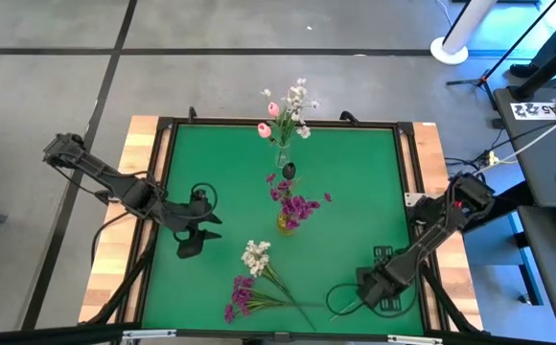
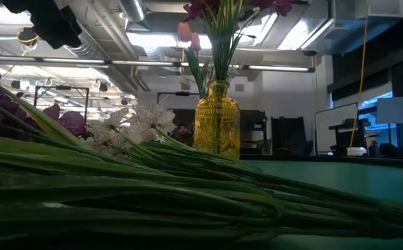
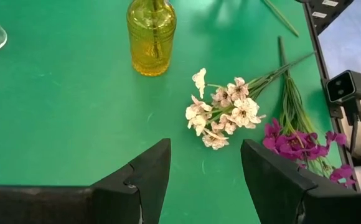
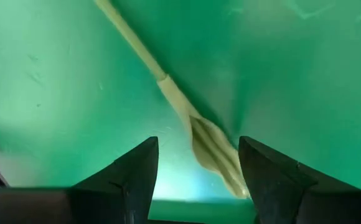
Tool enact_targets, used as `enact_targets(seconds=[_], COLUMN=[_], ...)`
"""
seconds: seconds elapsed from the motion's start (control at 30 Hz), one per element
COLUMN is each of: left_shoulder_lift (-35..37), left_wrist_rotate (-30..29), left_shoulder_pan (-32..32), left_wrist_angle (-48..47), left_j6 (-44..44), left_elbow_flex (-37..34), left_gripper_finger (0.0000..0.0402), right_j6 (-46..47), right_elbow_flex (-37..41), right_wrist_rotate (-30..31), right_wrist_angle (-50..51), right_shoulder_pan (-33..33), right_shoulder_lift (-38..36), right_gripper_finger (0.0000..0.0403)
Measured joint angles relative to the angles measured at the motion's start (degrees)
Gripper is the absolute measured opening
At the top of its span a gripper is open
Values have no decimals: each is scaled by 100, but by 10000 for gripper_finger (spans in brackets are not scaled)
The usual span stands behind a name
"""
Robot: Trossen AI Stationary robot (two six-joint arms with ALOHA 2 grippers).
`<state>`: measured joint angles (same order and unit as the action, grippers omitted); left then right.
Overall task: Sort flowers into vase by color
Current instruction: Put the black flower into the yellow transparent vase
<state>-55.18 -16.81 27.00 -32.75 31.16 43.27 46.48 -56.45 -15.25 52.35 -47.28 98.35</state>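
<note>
White sprigs (image 1: 255, 255) and purple sprigs (image 1: 240, 293) lie flat on the green mat near its near edge, stems trailing toward the right. The yellow vase (image 1: 287, 220) stands mid-table with purple blossoms in it. A clear vase (image 1: 282, 155) at the far edge holds pink tulips and white sprigs. My left gripper (image 1: 199, 235) is open, left of the white sprigs (image 3: 221, 115). My right gripper (image 1: 362, 287) is open and low over the mat. Its fingers stand on either side of a pale stem end (image 4: 205, 143).
A raised dark frame (image 1: 405, 172) borders the green mat, with wooden table strips outside it. A small camera (image 3: 345, 87) sits at the mat's near edge. In the low view the lying stems (image 2: 187, 187) fill the foreground before the yellow vase (image 2: 217, 125).
</note>
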Motion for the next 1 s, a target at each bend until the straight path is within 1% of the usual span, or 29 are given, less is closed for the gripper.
enact_targets(seconds=[0.1,0.27,0.43,0.5,0.57,0.63,0.87,0.93,1.0], left_shoulder_lift=[0,0,0,0,0,0,0,0,0], left_wrist_rotate=[-22,-25,-27,-27,-28,-29,-43,-49,-60], left_shoulder_pan=[0,0,0,0,0,0,0,0,0], left_wrist_angle=[21,64,68,67,68,67,67,67,69], left_j6=[0,32,62,81,128,131,131,134,138], left_elbow_flex=[0,0,-2,0,-1,-2,-1,-1,-2], left_gripper_finger=[191,191,191,191,191,191,191,191,191], right_j6=[152,232,104,-8,-48,-53,-65,-65,-81], right_elbow_flex=[0,-2,-33,-33,-31,-28,-17,-77,-181], right_wrist_rotate=[73,426,423,409,417,431,409,373,485], right_wrist_angle=[-17,-134,-58,-37,9,94,324,414,622], right_shoulder_pan=[-120,-241,-219,-217,-217,-210,24,123,198], right_shoulder_lift=[2,144,345,389,396,396,404,415,430], right_gripper_finger=[220,220,220,213,196,166,22,11,19])
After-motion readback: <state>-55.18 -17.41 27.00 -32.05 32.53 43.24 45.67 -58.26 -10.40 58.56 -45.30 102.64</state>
